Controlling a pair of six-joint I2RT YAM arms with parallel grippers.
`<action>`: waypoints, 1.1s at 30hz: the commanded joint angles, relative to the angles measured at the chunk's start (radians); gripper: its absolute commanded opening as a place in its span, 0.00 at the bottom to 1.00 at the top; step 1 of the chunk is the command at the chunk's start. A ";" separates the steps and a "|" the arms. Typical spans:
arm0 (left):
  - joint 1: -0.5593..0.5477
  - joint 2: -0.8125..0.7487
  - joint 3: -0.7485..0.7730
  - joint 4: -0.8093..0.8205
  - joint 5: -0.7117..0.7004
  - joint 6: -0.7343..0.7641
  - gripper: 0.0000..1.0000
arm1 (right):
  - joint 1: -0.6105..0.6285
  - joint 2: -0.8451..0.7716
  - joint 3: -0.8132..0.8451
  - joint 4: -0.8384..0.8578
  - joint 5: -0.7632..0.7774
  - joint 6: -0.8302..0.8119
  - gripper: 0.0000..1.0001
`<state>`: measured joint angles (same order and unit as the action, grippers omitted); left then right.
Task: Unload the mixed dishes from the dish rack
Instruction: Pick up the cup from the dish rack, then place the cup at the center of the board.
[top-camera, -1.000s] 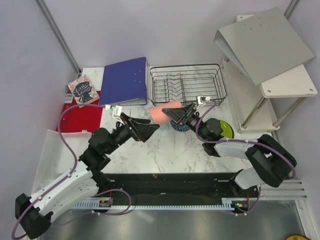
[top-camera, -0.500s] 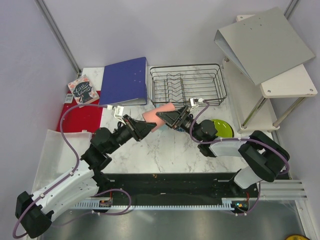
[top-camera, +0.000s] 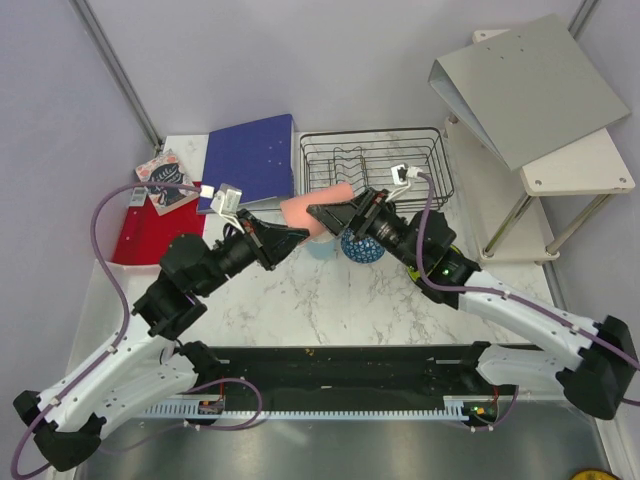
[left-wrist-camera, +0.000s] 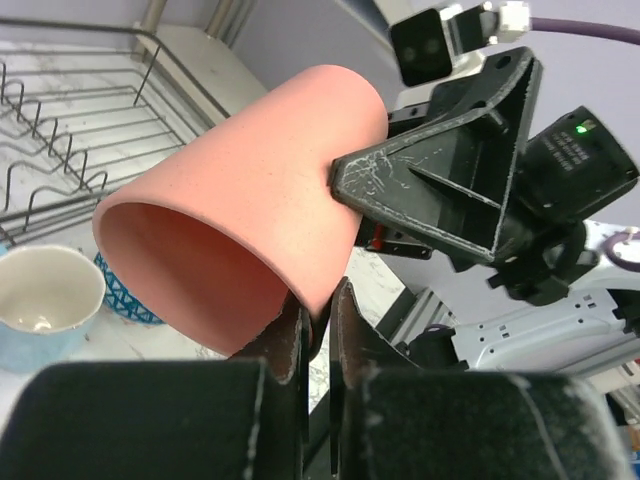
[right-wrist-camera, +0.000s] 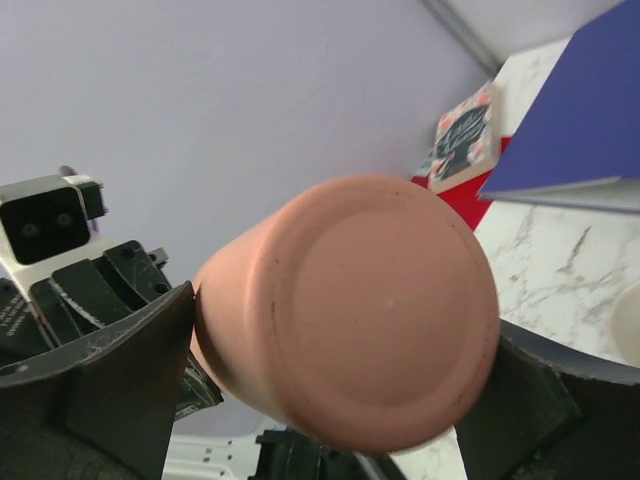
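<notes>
The tall pink cup (top-camera: 312, 207) (left-wrist-camera: 250, 190) (right-wrist-camera: 360, 310) hangs on its side in the air in front of the dish rack (top-camera: 375, 165) (left-wrist-camera: 60, 150). My left gripper (top-camera: 298, 236) (left-wrist-camera: 320, 300) is shut on its rim, one finger inside the mouth. My right gripper (top-camera: 324, 212) (right-wrist-camera: 350, 320) is open, its fingers flanking the cup's base. On the marble below sit the light blue cup (top-camera: 318, 248) (left-wrist-camera: 40, 300) and the small blue patterned bowl (top-camera: 360, 246) (left-wrist-camera: 125, 295). No dishes show in the rack.
A blue binder (top-camera: 250, 160) (right-wrist-camera: 580, 130) lies left of the rack. A small book (top-camera: 165, 178) (right-wrist-camera: 462, 140) and a red mat (top-camera: 140, 235) are at the far left. At the right, a grey binder (top-camera: 530, 90) rests on a white shelf unit.
My left gripper has shut on the pink cup's rim and my right gripper's jaws have widened. Both arms and the cup have shifted up.
</notes>
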<state>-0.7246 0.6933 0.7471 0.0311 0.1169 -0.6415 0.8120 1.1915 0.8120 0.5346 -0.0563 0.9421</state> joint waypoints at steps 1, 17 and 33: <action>0.011 0.037 0.171 -0.347 -0.265 0.223 0.02 | -0.010 -0.156 0.104 -0.508 0.416 -0.345 0.98; 0.013 0.380 0.524 -0.802 -0.487 0.388 0.02 | -0.011 -0.354 0.026 -0.702 0.595 -0.440 0.98; 0.040 0.942 0.897 -1.139 -0.332 0.482 0.02 | -0.010 -0.493 -0.002 -0.788 0.618 -0.471 0.98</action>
<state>-0.6994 1.6108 1.5555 -1.0546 -0.2470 -0.2188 0.7994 0.7364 0.8215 -0.2302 0.5327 0.4984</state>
